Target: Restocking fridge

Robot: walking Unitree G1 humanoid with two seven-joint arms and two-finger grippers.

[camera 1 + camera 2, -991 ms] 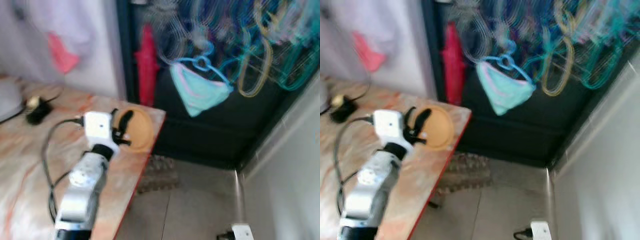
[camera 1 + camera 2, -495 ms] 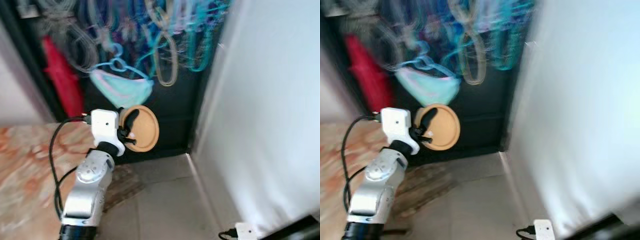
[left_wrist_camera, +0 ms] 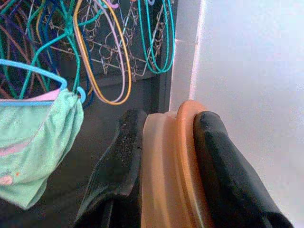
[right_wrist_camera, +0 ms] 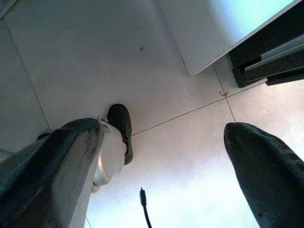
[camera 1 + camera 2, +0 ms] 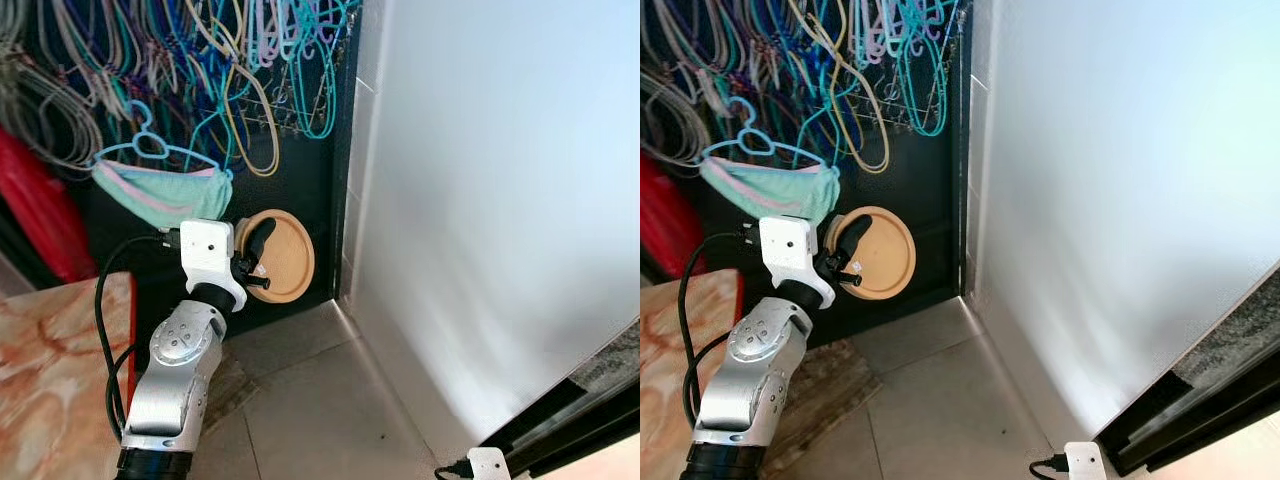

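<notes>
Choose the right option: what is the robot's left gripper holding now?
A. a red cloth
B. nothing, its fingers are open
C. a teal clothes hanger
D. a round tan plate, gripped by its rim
D. In the head views the left gripper is shut on the tan plate, and the left wrist view shows its two black fingers pressed on either side of the plate's rim.

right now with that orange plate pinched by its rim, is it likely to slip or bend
The orange plate looks rigid, holding flat though the left gripper clamps only its rim. It seems light, carried edge-on. Its smooth, glossy surface between the fingers could probably let it pivot if jolted.
</notes>
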